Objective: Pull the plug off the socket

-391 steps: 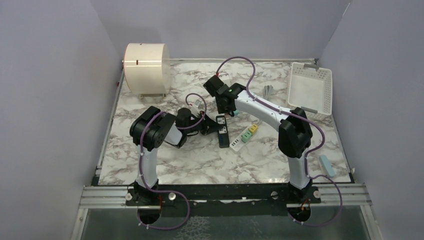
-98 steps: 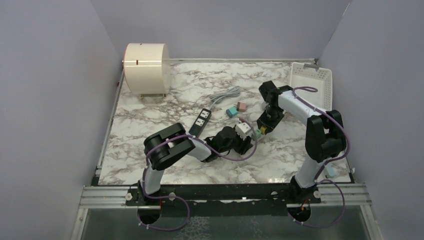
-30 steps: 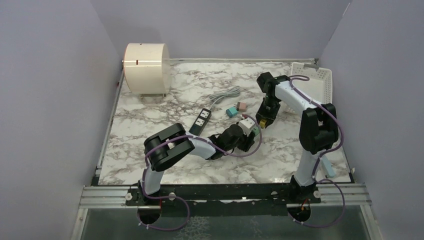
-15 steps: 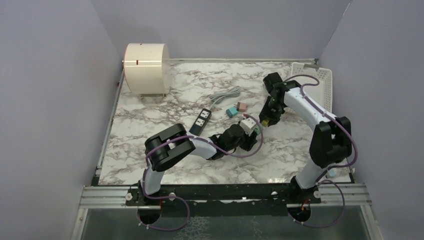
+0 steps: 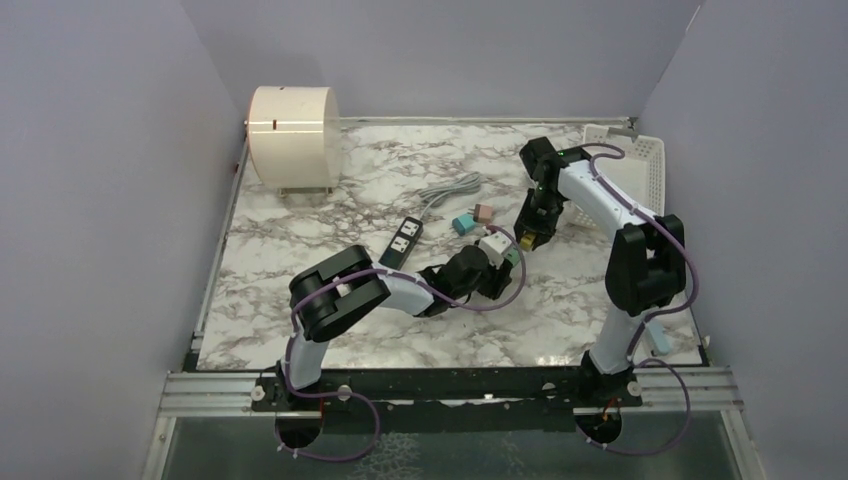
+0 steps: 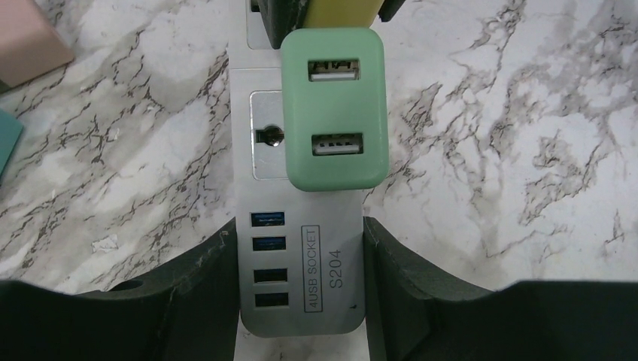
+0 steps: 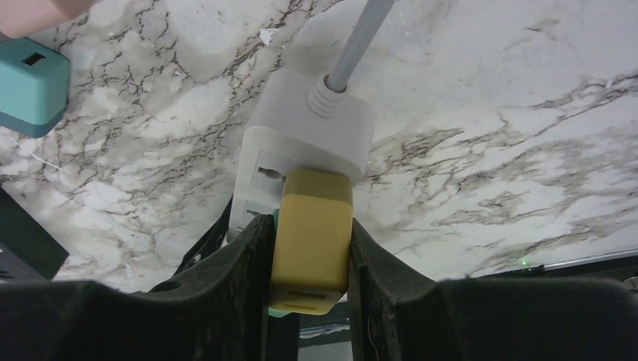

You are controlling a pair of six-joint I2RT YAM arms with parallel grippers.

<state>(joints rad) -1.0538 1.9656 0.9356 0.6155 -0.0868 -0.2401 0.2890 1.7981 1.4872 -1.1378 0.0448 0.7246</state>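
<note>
- A white marbled counter is boxed in by plain lilac walls.
- A cream drum stands at the far left corner. A white slatted basket sits at the far right corner.
- Near the middle of the counter lies a black power strip with a grey cable. A teal adapter and a pink adapter lie just beside it, toward the right edge.
- The white socket strip lies right of centre. The left jaws are partly spread and clamp it by its two long sides.
- A green USB plug sits in the strip.
- The right jaws are squeezed onto a yellow plug at the strip's cord end and press on both its sides.
- Whether the yellow plug's pins are in the socket cannot be told.
</note>
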